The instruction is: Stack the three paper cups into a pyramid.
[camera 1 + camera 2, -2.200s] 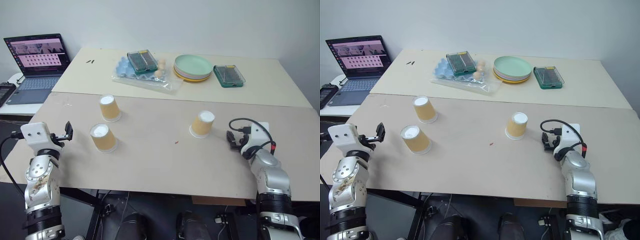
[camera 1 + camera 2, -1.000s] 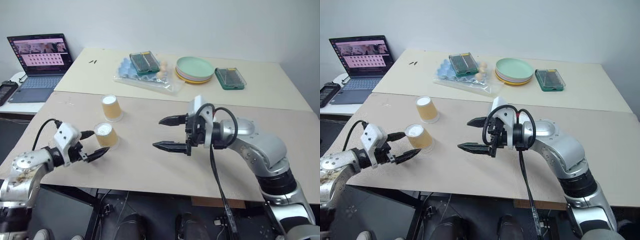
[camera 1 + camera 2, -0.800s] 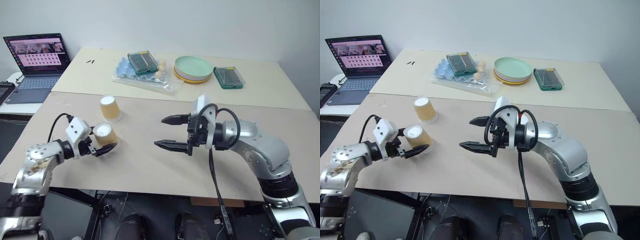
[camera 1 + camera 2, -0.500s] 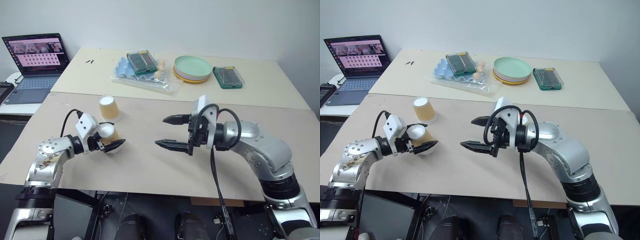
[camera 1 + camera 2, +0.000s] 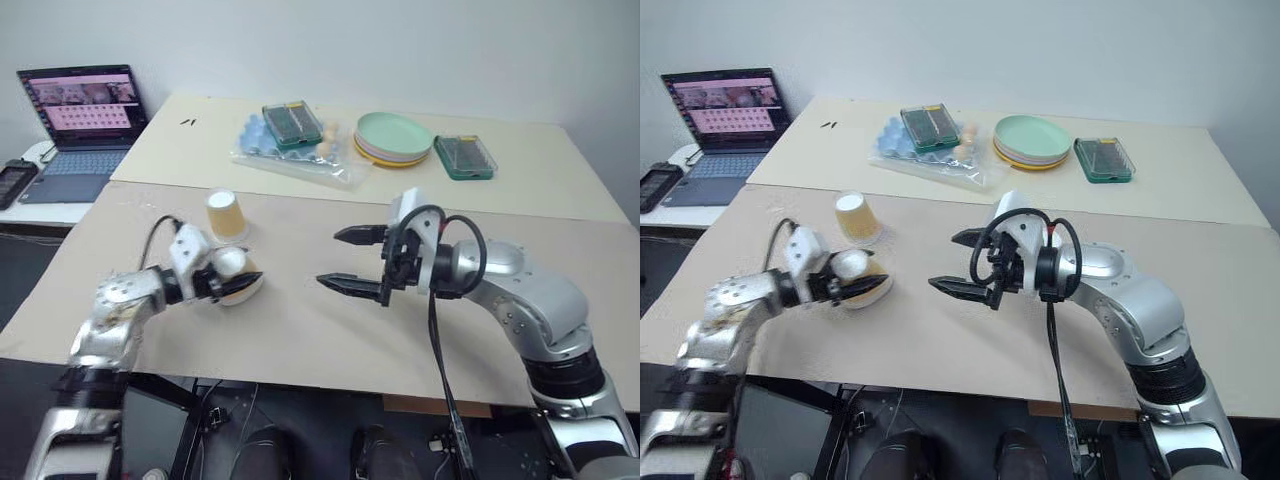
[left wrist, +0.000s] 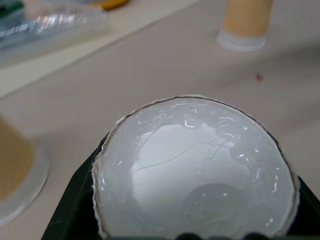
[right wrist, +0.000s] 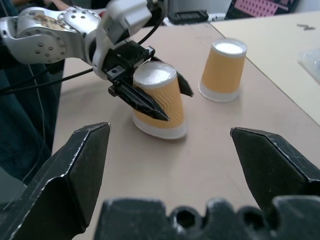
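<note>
My left gripper [image 5: 242, 283] is shut on a tan paper cup [image 5: 232, 272] that stands upside down and slightly tilted at the table's near left; its white base [image 6: 195, 165] faces the left wrist view. A second upside-down cup [image 5: 225, 213] stands just behind it, apart. The third cup [image 6: 246, 22] stands farther right on the table; in the head views my right hand hides it. My right gripper [image 5: 333, 258] hovers open and pointing left at mid-table, with nothing between its fingers, a hand's width right of the held cup [image 7: 159, 100].
A laptop stands on a side table at the far left; the far table carries a bagged egg tray [image 5: 290, 158], two green cases [image 5: 292, 122] [image 5: 465, 155] and stacked green and yellow plates [image 5: 393, 135]. A phone [image 5: 15, 180] lies at the far left. A black cable loops off my right wrist.
My left gripper swung right and closed around the near cup, nudging it slightly right. The right gripper stayed open and almost still.
</note>
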